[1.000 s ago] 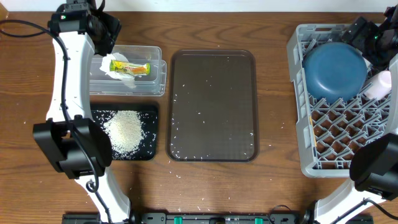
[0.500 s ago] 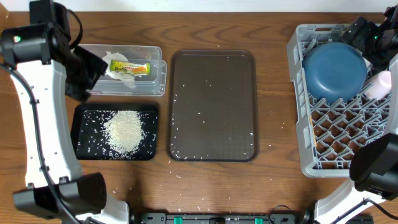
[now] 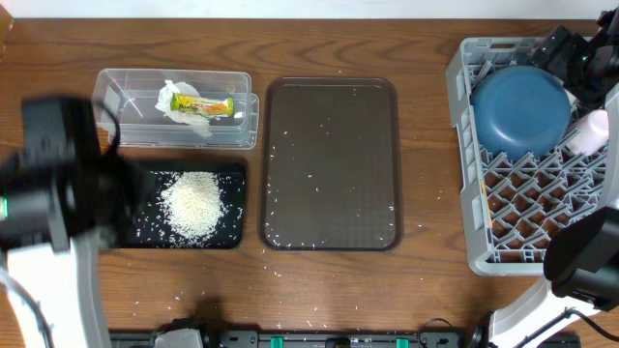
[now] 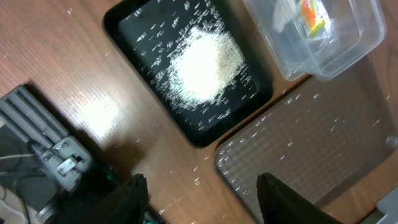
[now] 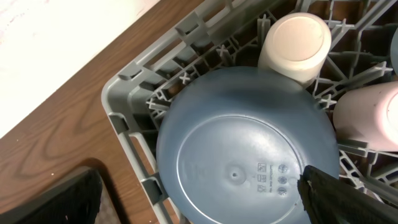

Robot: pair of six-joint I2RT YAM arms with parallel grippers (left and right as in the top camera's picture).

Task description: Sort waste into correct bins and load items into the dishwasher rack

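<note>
The clear tub (image 3: 126,97) holds the crumpled tissue (image 3: 172,97) and the yellow-green wrapper (image 3: 203,106). The black tray (image 3: 232,174) carries a heap of rice (image 3: 193,203). My left gripper (image 4: 202,202) is open and empty, high above the table's front near the black tray (image 4: 124,25); its arm (image 3: 58,193) is blurred in the overhead view. The grey rack (image 3: 464,193) holds the upturned dark-blue bowl (image 5: 249,149), a white cup (image 5: 295,40) and a pink cup (image 5: 370,112). My right gripper (image 5: 199,205) is open just above the bowl. I see no chopsticks.
The brown serving tray (image 3: 331,164) lies in the middle with scattered rice grains on it. More loose grains lie on the wood in front of it and near the table's front edge (image 3: 290,329). The rack fills the right side.
My left arm has swung from over the clear tub at the back to the front left, coming up towards the camera. The right arm and all objects have stayed put.
</note>
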